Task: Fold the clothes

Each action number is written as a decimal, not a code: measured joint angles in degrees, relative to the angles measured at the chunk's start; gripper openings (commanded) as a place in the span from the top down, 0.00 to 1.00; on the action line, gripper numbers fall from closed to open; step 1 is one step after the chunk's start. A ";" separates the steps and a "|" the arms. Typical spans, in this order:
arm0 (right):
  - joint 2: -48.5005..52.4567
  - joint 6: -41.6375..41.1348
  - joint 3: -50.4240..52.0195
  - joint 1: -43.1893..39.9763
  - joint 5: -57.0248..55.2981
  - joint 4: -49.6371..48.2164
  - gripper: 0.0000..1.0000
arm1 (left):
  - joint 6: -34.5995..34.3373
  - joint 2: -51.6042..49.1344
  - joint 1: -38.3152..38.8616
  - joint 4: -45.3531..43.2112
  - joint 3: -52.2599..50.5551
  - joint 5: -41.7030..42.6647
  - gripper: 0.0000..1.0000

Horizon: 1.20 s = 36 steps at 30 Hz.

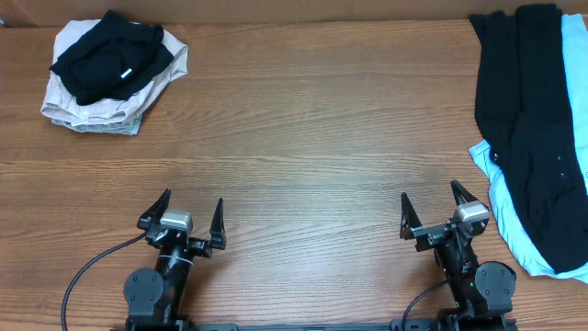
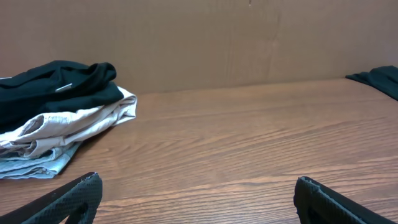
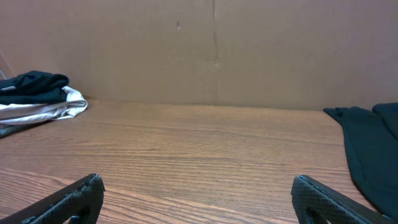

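Observation:
A large plain black garment [image 1: 528,119] lies unfolded along the table's right edge, on top of a light-blue garment [image 1: 503,207]; its edge shows in the right wrist view [image 3: 367,149] and far right in the left wrist view [image 2: 380,79]. A stack of folded clothes [image 1: 110,64], black with a white tag on top of beige and pale ones, sits at the far left corner and shows in the left wrist view [image 2: 59,106] and the right wrist view [image 3: 37,96]. My left gripper [image 1: 188,216] and right gripper [image 1: 434,207] are open and empty near the front edge.
A brown cardboard wall [image 2: 217,43] stands behind the wooden table [image 1: 312,138]. Black cables run from both arm bases at the front edge.

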<state>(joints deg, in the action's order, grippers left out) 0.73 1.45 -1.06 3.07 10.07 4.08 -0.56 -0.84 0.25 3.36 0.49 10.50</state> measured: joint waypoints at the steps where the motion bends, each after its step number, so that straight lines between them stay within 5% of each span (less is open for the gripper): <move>1: 0.00 0.04 0.00 0.00 0.02 -0.02 0.00 | 0.00 0.00 0.02 0.00 0.00 0.00 0.00; 36: 0.00 0.04 0.00 0.00 0.02 0.00 0.00 | 0.00 0.00 0.02 0.02 0.00 -0.87 0.00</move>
<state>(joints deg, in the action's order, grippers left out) 0.73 1.50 -1.06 3.07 10.09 4.08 -0.56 -0.84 0.27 3.38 0.49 9.63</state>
